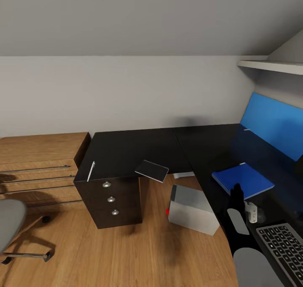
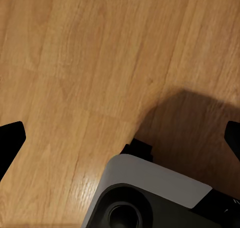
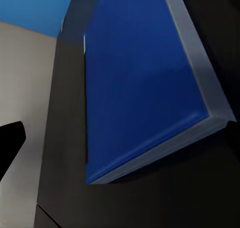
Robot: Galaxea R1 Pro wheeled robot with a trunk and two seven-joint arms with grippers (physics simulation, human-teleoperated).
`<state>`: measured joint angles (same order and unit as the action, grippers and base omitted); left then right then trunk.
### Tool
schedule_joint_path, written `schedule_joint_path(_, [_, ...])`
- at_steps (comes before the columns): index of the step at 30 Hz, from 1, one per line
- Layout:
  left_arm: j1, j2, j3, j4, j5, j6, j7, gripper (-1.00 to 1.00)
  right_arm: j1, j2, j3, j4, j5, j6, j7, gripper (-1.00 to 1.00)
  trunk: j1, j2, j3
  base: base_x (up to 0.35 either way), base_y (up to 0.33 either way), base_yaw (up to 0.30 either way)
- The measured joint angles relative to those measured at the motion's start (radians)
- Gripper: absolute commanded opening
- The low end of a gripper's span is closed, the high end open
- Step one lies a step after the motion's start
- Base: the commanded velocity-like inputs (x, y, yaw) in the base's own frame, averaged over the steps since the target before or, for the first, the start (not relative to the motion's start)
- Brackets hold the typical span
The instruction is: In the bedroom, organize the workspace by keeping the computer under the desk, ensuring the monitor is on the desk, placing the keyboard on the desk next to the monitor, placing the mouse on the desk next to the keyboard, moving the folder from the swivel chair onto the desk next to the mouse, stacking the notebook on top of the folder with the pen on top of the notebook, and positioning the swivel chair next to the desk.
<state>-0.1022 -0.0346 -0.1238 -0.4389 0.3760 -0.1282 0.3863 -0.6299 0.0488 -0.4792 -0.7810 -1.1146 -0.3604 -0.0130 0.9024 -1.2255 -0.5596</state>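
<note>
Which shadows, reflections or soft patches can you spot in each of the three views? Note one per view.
Head view: the glossy desk top mirrors the blue back panel, and a soft shadow smudges the wall above it. Left wrist view: a broad dark shadow lies across the wooden floor. Right wrist view: the blue folder looks soft-edged and steeply skewed, with a dim desk around it.

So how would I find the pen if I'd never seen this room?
Look for the long black desk under the grey wall. Follow it to the end by the wooden drawers, above the three round silver knobs. The pen is the thin white stick lying near that front corner; the dark flat notebook nearby is wide and hangs over the edge.
</note>
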Motion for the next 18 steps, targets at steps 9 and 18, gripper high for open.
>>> schedule_joint_path(9, [0.0, 0.0, 0.0, 0.0, 0.0, 0.0, 0.0, 1.0, 0.0, 0.001, 0.001, 0.0, -0.001, 0.0, 0.001, 1.0, 0.0, 0.0, 0.0, 0.0, 0.0, 0.0])
schedule_joint_path(18, [0.0, 0.0, 0.0, 0.0, 0.002, 0.0, 0.001, 1.0, 0.0, 0.004, 0.002, -0.003, 0.001, -0.001, 0.004, 1.0, 0.0, 0.0, 0.0, 0.0, 0.0, 0.0])
